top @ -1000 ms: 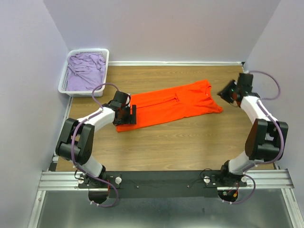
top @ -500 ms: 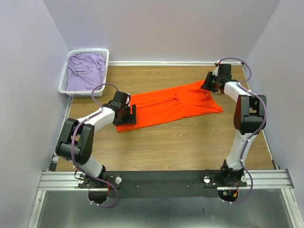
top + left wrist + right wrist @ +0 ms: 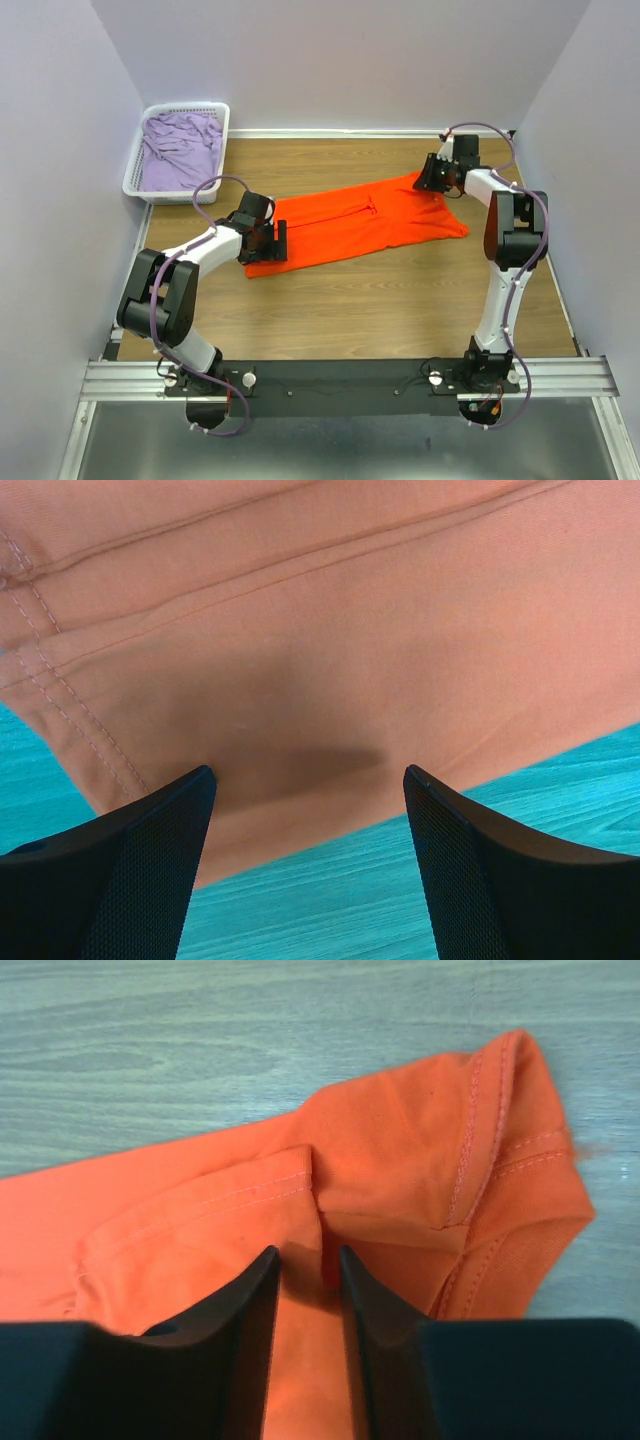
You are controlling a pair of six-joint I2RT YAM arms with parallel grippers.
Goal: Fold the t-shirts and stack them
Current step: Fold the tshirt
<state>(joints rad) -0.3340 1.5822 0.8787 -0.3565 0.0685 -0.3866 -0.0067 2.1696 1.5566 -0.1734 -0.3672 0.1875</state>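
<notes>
Fingers (image 3: pixel 130 880) of the left gripper (image 3: pixel 310 775) stand spread wide, released, straddling the near-left hem of the orange t-shirt (image 3: pixel 360 225) and grasping nothing.

On the table (image 3: pixel 350 310) that shirt lies as a long strip already folded lengthwise, running from near-left to far-right across the middle. At the far-left corner stands the white basket (image 3: pixel 190 106), and the lilac t-shirt (image 3: pixel 180 150) is bunched inside it, not yet folded.

What has changed is on the right. A second ago the right arm hung off the shirt's right end, clear of the cloth; it has swung inward, and the right gripper (image 3: pixel 437 178) is now over the far-right corner. The right wrist view shows its fingers (image 3: pixel 245 1340) only narrowly parted, poised over a sleeve fold, not clenched on it. The left arm has not moved.

Both ends are now covered, so a crosswise fold looks ready once each gripper pinches its end.
</notes>
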